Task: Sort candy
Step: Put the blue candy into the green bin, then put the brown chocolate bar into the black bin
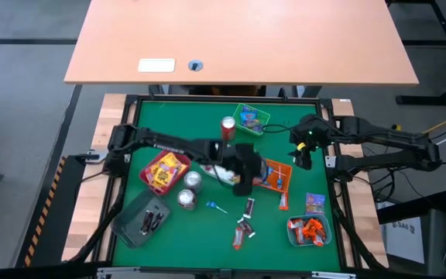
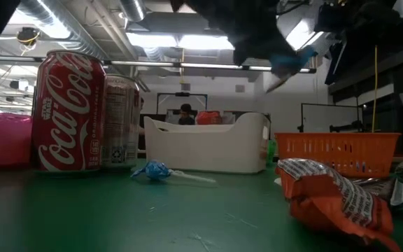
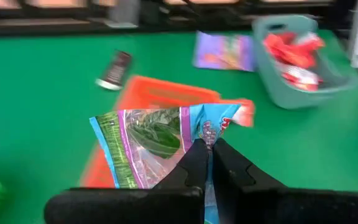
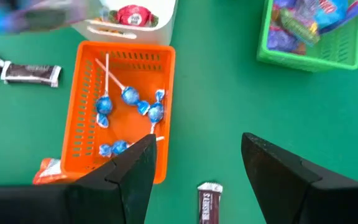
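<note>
Left pincer (image 3: 207,146) clamped on clear candy packet (image 3: 148,146), label blurred; right pincer (image 4: 194,152) apart.

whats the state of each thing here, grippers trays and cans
left gripper: shut on a clear purple-and-blue candy packet, held above the orange plastic tray
right gripper: open, empty
orange plastic tray: holds blue lollipops
green plastic tray: holds purple-blue packets
red cola can: upright
loose blue lollipop: lying on the mat
</note>
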Controlling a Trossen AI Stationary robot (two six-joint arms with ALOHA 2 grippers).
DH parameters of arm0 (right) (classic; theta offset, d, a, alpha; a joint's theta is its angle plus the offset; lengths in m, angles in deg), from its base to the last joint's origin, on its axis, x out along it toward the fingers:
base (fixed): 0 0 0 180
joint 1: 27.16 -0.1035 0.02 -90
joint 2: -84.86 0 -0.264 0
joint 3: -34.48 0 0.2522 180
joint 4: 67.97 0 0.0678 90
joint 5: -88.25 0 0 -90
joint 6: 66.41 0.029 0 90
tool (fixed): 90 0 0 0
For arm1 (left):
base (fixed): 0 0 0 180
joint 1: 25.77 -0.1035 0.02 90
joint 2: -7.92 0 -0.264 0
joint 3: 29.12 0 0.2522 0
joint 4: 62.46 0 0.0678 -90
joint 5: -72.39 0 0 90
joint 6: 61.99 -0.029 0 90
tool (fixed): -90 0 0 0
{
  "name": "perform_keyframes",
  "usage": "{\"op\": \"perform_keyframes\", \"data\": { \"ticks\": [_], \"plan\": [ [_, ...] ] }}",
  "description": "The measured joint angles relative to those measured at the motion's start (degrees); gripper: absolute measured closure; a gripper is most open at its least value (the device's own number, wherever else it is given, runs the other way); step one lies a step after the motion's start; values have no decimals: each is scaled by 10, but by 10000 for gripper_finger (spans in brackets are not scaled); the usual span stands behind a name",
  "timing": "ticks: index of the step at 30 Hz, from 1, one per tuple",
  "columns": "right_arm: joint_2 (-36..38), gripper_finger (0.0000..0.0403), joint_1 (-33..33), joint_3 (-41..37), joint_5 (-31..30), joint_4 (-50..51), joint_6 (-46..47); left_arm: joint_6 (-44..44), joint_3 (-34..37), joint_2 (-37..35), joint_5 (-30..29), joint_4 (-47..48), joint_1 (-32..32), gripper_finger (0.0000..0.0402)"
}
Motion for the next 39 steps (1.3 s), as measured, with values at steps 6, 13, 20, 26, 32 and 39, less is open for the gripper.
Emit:
{"op": "perform_keyframes", "data": {
  "ticks": [6,13,20,26,32,39],
  "plan": [
    [-1,169,0,0,0,12,1,-46,1,1,0,-48,-79,401],
    [-1,169,0,0,0,12,1,-87,1,1,-2,-69,-166,401],
    [-1,169,0,0,0,12,1,-95,1,9,-3,-65,-237,401],
    [-1,169,0,0,0,11,1,-94,1,35,-10,-76,-262,401],
    [-1,169,0,0,0,14,1,-91,2,48,-16,-73,-266,392],
    [-2,169,0,0,-47,35,32,-95,2,49,-36,-80,-264,325]
  ]
}}
